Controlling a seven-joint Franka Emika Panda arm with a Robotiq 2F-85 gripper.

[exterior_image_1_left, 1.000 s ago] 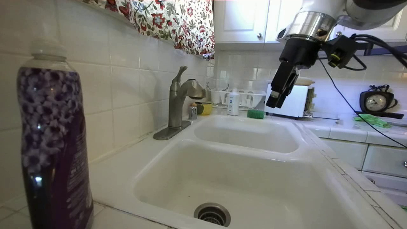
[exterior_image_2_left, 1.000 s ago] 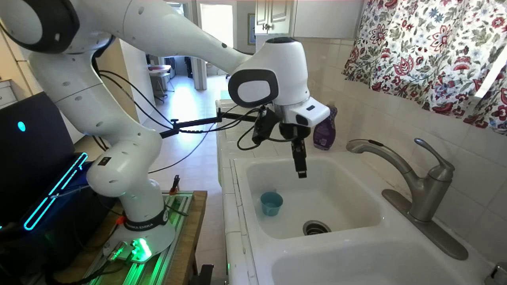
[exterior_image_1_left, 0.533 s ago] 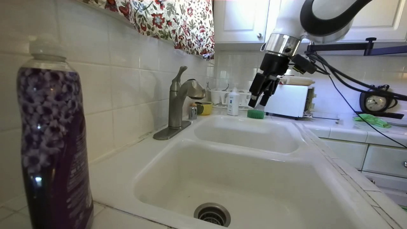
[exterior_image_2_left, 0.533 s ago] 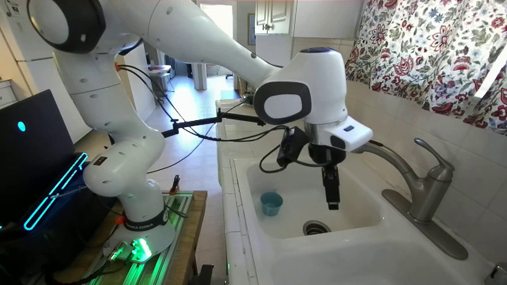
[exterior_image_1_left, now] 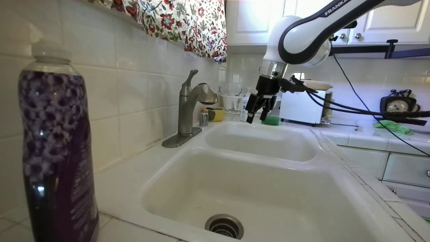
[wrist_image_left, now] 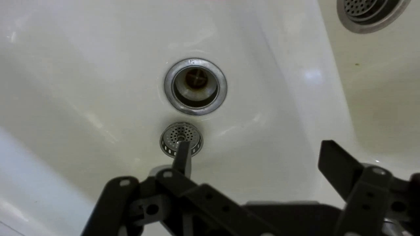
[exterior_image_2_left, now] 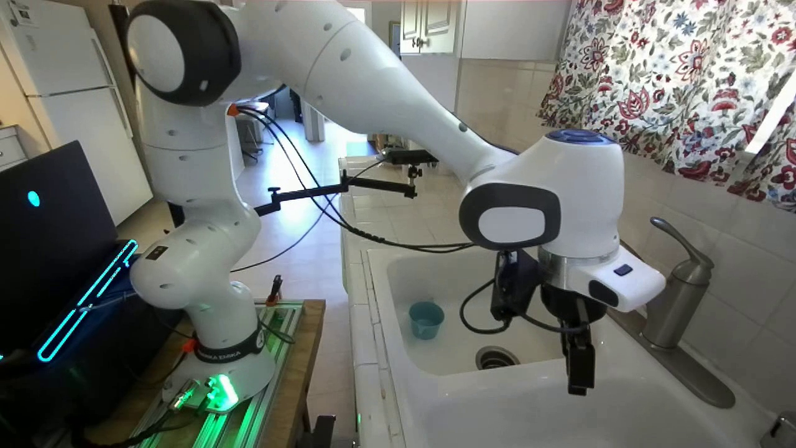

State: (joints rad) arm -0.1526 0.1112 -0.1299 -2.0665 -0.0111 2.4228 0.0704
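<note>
White and glossy, the sink basin (wrist_image_left: 115, 82) holds a strainer (wrist_image_left: 177, 132) below the gripper (wrist_image_left: 256, 144), partly hidden by one jaw. Both jaws stand wide apart, holding nothing. Just beside the strainer is the drain (wrist_image_left: 196, 87); farther off, a cup (exterior_image_2_left: 426, 320) sits in the next basin (exterior_image_2_left: 435, 274).

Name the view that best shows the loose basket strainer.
The wrist view. It looks down on the basket strainer beside the open drain, showing its holes, though a gripper finger hides part. Neither exterior view shows it.
</note>
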